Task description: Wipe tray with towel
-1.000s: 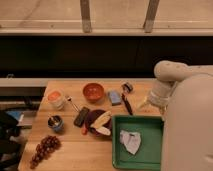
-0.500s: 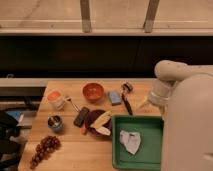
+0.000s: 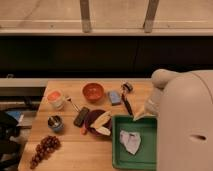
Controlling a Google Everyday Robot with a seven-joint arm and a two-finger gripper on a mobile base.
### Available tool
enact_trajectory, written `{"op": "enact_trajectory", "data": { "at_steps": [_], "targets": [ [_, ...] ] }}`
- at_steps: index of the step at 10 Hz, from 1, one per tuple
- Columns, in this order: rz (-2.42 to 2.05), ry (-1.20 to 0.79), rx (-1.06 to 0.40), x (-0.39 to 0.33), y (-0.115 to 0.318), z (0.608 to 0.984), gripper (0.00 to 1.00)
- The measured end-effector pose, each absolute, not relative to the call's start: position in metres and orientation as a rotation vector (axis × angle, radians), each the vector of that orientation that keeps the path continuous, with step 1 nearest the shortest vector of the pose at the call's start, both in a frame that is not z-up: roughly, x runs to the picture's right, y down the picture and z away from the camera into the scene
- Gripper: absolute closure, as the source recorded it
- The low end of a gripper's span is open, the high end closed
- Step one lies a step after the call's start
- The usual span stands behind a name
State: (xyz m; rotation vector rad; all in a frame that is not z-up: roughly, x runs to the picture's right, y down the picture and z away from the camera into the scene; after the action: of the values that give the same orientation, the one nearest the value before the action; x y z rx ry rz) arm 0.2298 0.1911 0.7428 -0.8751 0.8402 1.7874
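A green tray [image 3: 116,146] sits on the wooden table at the front right. A crumpled white towel [image 3: 130,140] lies inside it, near the middle. My white arm fills the right side of the view and hides the tray's right edge. The gripper [image 3: 141,115] hangs at the arm's lower end, just above the tray's far right corner, up and to the right of the towel and apart from it.
Left of the tray is a dark plate [image 3: 96,123] with food, a black remote [image 3: 81,116], a small can [image 3: 55,122] and grapes [image 3: 44,148]. Further back are an orange bowl [image 3: 93,91], a cup [image 3: 56,98], a blue sponge [image 3: 115,97] and a black-handled tool [image 3: 127,102].
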Motion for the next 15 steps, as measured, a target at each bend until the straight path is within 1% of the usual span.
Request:
{"op": "enact_trajectory", "data": {
  "at_steps": [4, 5, 7, 9, 13, 14, 15],
  "targets": [
    [1.697, 0.887, -0.935, 0.194, 0.239, 0.726, 0.20],
    [1.653, 0.888, -0.961, 0.176, 0.252, 0.726, 0.20],
    [1.617, 0.869, -0.988, 0.160, 0.264, 0.732, 0.20],
    [1.607, 0.852, -0.998, 0.156, 0.264, 0.742, 0.20],
    [1.606, 0.844, -0.999, 0.162, 0.253, 0.778, 0.20],
    [1.610, 0.849, -1.013, 0.164, 0.255, 0.788, 0.21],
    [1.620, 0.851, -1.033, 0.167, 0.258, 0.794, 0.28]
  ]
}}
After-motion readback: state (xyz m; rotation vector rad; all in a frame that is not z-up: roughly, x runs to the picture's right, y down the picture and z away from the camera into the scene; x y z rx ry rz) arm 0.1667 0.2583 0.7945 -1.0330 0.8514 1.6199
